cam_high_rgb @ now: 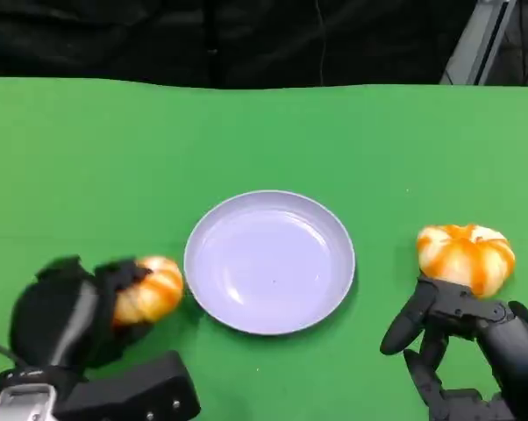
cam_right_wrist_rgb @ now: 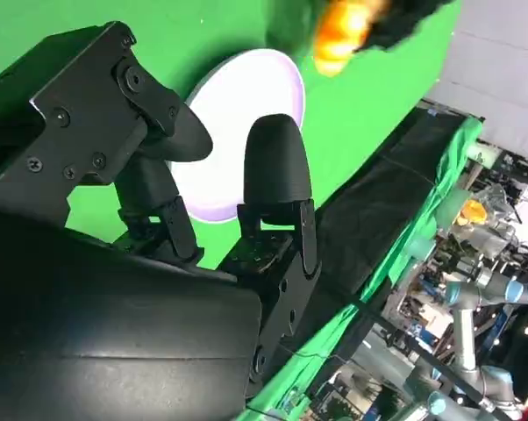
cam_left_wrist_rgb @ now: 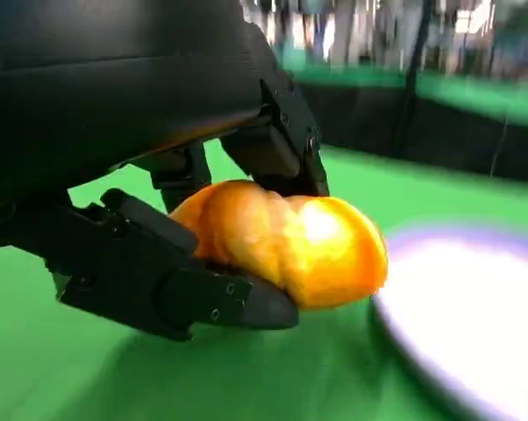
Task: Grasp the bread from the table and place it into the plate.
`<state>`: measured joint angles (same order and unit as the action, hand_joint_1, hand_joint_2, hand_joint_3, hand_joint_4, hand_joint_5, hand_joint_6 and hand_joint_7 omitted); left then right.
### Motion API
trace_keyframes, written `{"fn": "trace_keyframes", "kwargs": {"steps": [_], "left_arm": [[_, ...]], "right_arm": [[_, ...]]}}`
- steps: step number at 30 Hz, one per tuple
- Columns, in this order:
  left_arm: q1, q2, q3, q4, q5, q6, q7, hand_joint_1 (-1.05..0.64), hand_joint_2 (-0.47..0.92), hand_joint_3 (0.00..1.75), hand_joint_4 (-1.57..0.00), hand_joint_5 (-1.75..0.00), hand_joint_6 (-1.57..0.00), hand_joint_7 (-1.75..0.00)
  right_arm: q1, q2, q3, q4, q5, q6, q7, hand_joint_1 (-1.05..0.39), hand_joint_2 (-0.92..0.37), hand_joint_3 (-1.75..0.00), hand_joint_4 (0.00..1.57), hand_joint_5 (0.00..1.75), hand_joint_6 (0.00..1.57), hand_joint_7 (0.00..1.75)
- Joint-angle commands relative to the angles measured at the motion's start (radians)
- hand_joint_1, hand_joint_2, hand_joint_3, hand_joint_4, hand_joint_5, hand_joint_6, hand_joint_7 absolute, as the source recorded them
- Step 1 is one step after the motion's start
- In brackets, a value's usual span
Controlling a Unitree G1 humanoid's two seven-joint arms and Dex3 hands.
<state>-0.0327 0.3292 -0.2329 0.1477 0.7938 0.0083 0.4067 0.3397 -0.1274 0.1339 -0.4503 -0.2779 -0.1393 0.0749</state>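
The left hand (cam_high_rgb: 67, 320) grips 1 bread roll (cam_high_rgb: 148, 289), fingers (cam_left_wrist_rgb: 203, 294) wrapped under and over it so the roll sticks out past the fingertips toward the plate (cam_high_rgb: 269, 261). That hold leaves the roll's far side free, which should let it drop cleanly once it is over the dish. The plate's near rim (cam_left_wrist_rgb: 422, 342) lies just beyond the roll, close to the held bread but apart from it, and the roll looks to be slightly off the green table (cam_high_rgb: 264, 132), though the wrist view is too blurred to be sure. The plate holds nothing yet, so I judge the carry to be under way with the placing not yet done. The right hand (cam_high_rgb: 461, 351) holds nothing, its fingers (cam_right_wrist_rgb: 277, 167) spread apart, and a 2nd bread roll (cam_high_rgb: 466, 254) sits on the table just past its fingertips, seemingly apart from them.
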Motion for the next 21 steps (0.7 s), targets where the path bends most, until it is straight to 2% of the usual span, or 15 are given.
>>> {"fn": "trace_keyframes", "kwargs": {"steps": [1, 11, 15, 21], "left_arm": [[0.017, 0.01, 0.012, -0.042, 0.009, -0.015, 0.045, -0.15, 0.53, 1.0, -0.84, -1.75, -0.78, -1.47], [-0.009, -0.003, 0.013, -0.081, -0.002, -0.096, 0.092, -0.13, 0.44, 1.15, -0.86, -1.75, -0.76, -1.55], [-0.057, -0.018, -0.005, -0.084, 0.011, -0.122, 0.099, -0.15, 0.33, 1.31, -0.92, -1.75, -0.78, -1.58], [-0.08, -0.03, -0.008, -0.07, 0.01, -0.159, 0.104, -0.17, 0.36, 1.36, -0.93, -1.75, -0.77, -1.61]], "right_arm": [[-0.002, -0.007, -0.004, -0.001, 0.013, -0.007, 0.001, 0.06, -0.34, -1.31, 0.82, 1.66, 0.75, 1.36], [-0.001, -0.007, 0.0, -0.01, 0.002, 0.004, 0.001, 0.07, -0.33, -1.32, 0.82, 1.64, 0.75, 1.36], [-0.001, -0.002, 0.006, -0.011, 0.004, 0.011, 0.002, 0.05, -0.33, -1.31, 0.82, 1.65, 0.75, 1.36], [-0.003, -0.002, 0.006, -0.009, -0.002, 0.008, -0.003, 0.05, -0.33, -1.31, 0.82, 1.65, 0.75, 1.36]]}}
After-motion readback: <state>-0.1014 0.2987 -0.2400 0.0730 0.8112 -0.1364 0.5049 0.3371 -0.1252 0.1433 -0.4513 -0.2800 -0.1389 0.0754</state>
